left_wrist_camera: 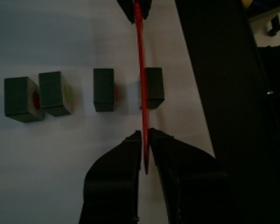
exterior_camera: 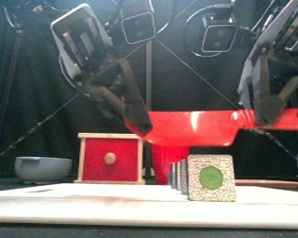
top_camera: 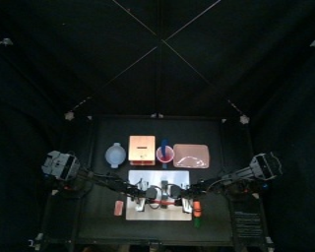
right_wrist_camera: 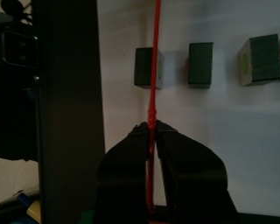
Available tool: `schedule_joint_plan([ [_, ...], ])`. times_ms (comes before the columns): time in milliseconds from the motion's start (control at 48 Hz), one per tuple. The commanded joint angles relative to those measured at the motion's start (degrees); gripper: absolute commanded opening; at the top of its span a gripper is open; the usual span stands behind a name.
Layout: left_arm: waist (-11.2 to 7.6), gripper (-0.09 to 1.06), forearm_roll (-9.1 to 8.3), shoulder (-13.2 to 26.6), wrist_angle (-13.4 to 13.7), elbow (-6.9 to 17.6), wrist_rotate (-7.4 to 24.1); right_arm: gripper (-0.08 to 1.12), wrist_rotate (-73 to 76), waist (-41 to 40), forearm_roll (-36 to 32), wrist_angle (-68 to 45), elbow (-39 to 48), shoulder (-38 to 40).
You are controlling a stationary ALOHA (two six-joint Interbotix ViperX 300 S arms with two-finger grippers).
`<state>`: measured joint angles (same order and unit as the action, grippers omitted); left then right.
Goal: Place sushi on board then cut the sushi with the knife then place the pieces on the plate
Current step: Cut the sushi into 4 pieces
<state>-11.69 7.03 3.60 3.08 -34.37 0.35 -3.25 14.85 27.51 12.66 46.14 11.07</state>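
Four dark green toy sushi blocks (left_wrist_camera: pixel 104 89) sit in a row on the white cutting board (left_wrist_camera: pixel 60 35), just ahead of both grippers. The red toy knife (left_wrist_camera: pixel 140 79) is held up above that row, near the end block. The left gripper (left_wrist_camera: pixel 140 140) and right gripper (right_wrist_camera: pixel 153 129) each clamp one knife end, equally near.

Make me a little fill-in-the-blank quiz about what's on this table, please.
1. The left claw and right claw are both shut on one flat ___ toy knife.
2. The dark green sushi pieces stand on the flat ___ cutting board.
3. The left wrist view shows ___ sushi pieces.
4. In the front view, the blue-grey bowl stands to the ___ of the pale wooden box.

Missing words: red; white; four; left.
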Motion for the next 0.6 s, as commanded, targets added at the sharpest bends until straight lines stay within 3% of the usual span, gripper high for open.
schedule_joint_plan([
  [21,1.85,0.69,-1.32,-3.16,-0.35,-0.18,0.09,0.28,-0.26,-0.88,0.35,1.23,0.62,4.75],
  [292,3.34,0.69,-5.36,-6.42,-0.7,-2.55,-0.09,0.28,-0.09,-3.16,2.64,5.89,5.8,12.48],
  [604,5.01,0.69,-5.8,-7.21,-1.85,-3.6,0.09,0.28,3.96,-5.89,7.12,13.18,13.27,23.73],
])
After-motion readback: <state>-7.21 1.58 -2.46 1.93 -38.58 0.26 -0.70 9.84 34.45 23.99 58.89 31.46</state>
